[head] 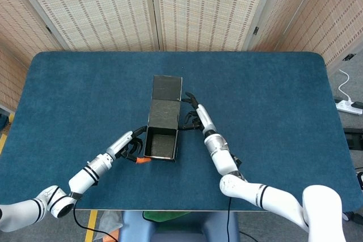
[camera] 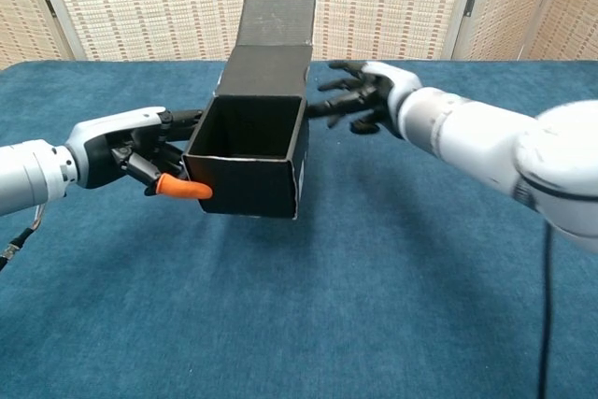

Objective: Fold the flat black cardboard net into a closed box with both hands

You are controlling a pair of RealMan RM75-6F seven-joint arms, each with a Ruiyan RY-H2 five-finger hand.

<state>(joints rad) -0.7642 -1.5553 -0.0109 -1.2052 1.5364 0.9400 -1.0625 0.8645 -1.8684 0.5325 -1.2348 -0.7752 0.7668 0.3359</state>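
Our box (camera: 250,145) already stands with its near wall closed, but its top gapes and its lid flap (camera: 277,21) sticks up. Our left hand (camera: 140,150) holds its left wall; our right hand (camera: 363,97), fingers spread and empty, touches its right side.

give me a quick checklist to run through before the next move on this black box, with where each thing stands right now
1. Left hand steadying the box at its left wall: ok, fingers touch it.
2. Right hand at the box's right side: ok, fingers reach the wall; firm contact cannot tell.
3. Lid flap still to be folded down: not ok, it stands up behind the opening.
4. Box interior free of objects: ok, it looks empty in the chest view.
5. Box sitting flat on the table: cannot tell, the near bottom edge looks slightly raised.
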